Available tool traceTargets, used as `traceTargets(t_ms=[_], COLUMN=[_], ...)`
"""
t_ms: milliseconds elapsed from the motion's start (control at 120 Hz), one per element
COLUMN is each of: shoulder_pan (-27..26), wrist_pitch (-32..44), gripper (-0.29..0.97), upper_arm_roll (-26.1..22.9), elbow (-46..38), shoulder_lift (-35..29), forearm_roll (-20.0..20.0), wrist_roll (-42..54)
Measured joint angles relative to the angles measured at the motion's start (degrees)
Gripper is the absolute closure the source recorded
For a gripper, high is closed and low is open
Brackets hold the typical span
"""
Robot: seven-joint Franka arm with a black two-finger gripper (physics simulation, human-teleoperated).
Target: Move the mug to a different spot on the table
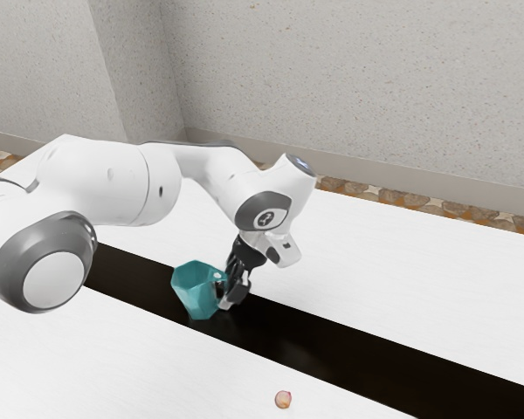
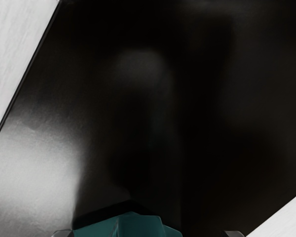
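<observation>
The claw (image 1: pixel 231 286) was open, its two black fingers wide apart and pointing down at the side of the teal mug (image 1: pixel 195 290) facing the exterior view's right. It did not appear to pinch the mug's wall there, though the dark fingers against the dark surface made any contact hard to confirm. The mug stood upright, its open mouth facing up, over the black strip (image 1: pixel 349 349) that ran across the white counter (image 1: pixel 402 262). From the wrist view, the mug (image 2: pixel 123 227) sat just under the hand, with the glossy black strip (image 2: pixel 153 123) beyond it and white counter (image 2: pixel 10 49) showing at the corner.

The white arm (image 1: pixel 113 188) came in from the exterior view's left. A small reddish ball (image 1: pixel 283 400) lay on the near white part of the counter, well apart from the mug. Behind the counter stood a pale speckled wall (image 1: pixel 332 78), with a band of pebbled floor (image 1: pixel 437 205) at its foot.
</observation>
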Motion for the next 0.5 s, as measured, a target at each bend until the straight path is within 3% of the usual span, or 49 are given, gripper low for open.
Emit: traceTargets(t_ms=[133,300,500], shoulder_pan=[0.0,0.0,1.2], wrist_pitch=[-0.1,-0.2,-0.3], gripper=[0.17,0.08,0.03], upper_arm_roll=[0.0,0.0,-0.1], elbow=[0.0,0.0,-5.3], shoulder_lift=[0.0,-1.4,-15.3], forearm_roll=[-0.5,-1.6,-12.0], wrist_roll=[0.0,0.0,2.5])
